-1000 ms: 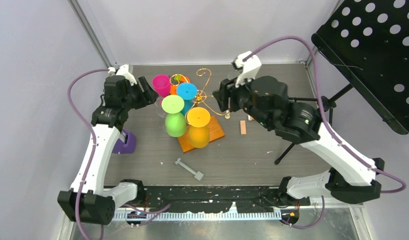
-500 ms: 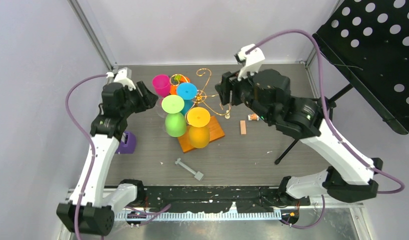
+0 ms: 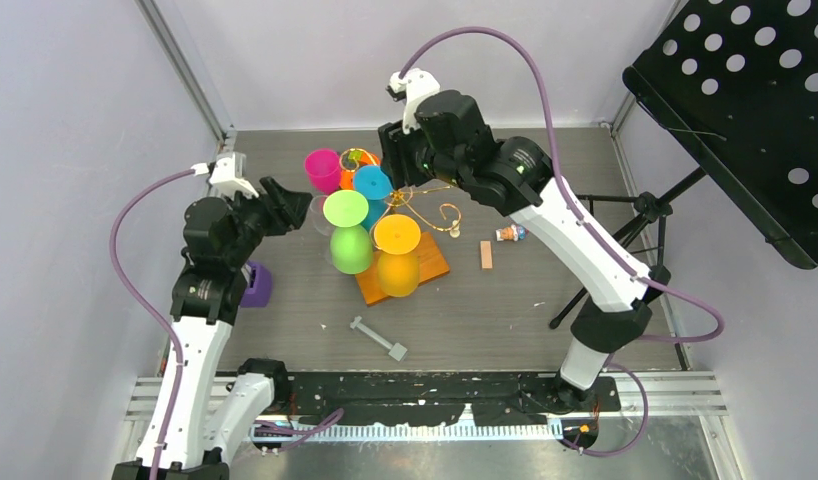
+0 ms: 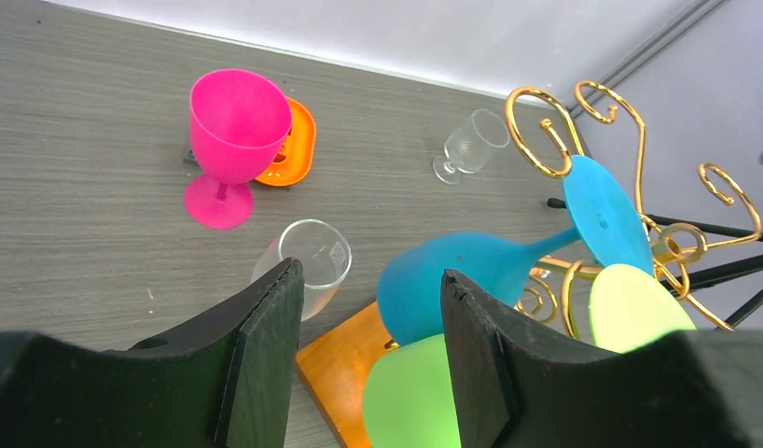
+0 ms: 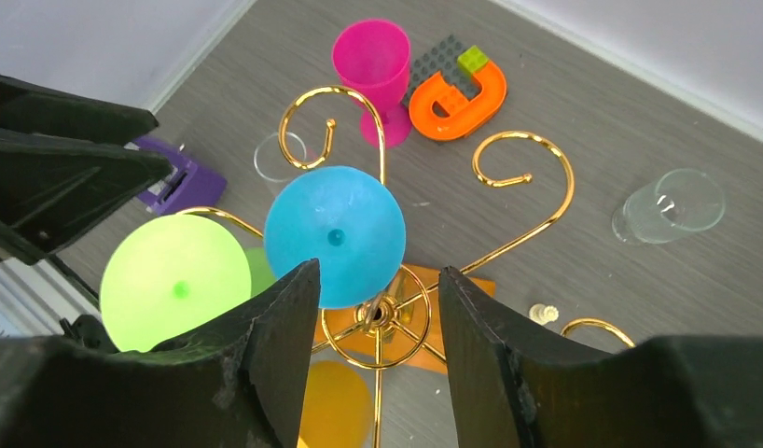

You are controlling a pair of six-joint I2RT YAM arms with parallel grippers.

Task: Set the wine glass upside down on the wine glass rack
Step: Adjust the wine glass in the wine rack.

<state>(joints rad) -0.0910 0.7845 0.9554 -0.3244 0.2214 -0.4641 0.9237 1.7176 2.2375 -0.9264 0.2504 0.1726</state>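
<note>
From above, the left gripper (image 3: 300,200) hangs open beside the wine glass rack (image 3: 432,262), which stands mid-table (image 3: 545,280) with a blue glass (image 3: 373,183), a green glass (image 3: 346,208) and a yellow glass (image 3: 396,233) upside down on it. The right gripper (image 3: 393,165) hovers over the rack. At the left wrist, the fingers (image 4: 266,345) stand apart and empty. A clear glass (image 4: 314,261) is just beyond them and a pink wine glass (image 4: 236,126) stands upright farther off. At the right wrist, the fingers (image 5: 275,355) are likewise parted, gripping nothing, above the rack.

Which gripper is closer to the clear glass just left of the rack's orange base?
Left. The left gripper is right beside the clear glass, jaws open toward it. The right gripper hangs above the wine glass rack, over the blue glass foot, farther off.
</note>
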